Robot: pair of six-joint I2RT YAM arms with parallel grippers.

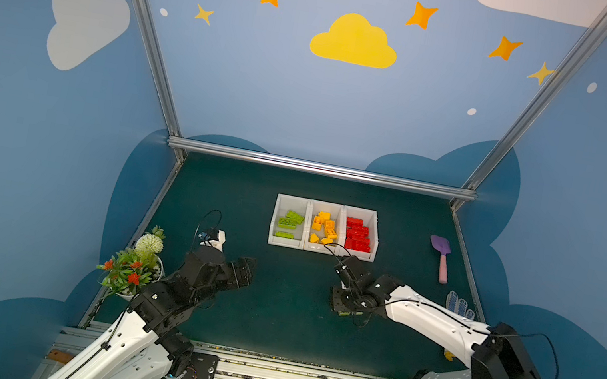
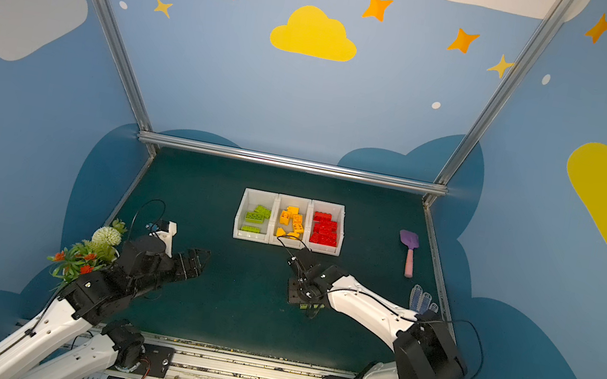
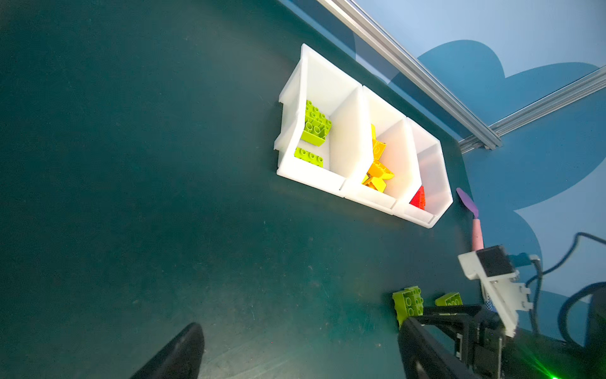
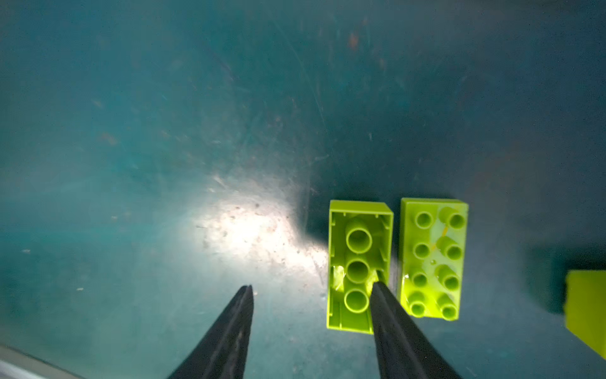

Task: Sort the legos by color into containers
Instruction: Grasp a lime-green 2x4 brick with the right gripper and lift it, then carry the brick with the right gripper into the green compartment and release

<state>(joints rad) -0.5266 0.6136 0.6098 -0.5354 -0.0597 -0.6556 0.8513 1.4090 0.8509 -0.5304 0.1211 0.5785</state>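
Right wrist view: right tool [image 4: 311, 287] was spread, pinching nothing, with one tip over the hollow of an upturned lime-green plastic brick [image 4: 357, 239] on the dark green desk [image 4: 164, 131]. The brick looked light, rigid and slick, so I'd pinch across its long side walls. Left tool [image 1: 250, 272] was spread too.

Right end effector [image 2: 309, 304] over seemingly green lego [image 2: 301, 306]

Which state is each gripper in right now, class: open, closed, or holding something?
Left gripper: open, empty.
Right gripper: open, one fingertip in an upturned green brick, not gripping it.
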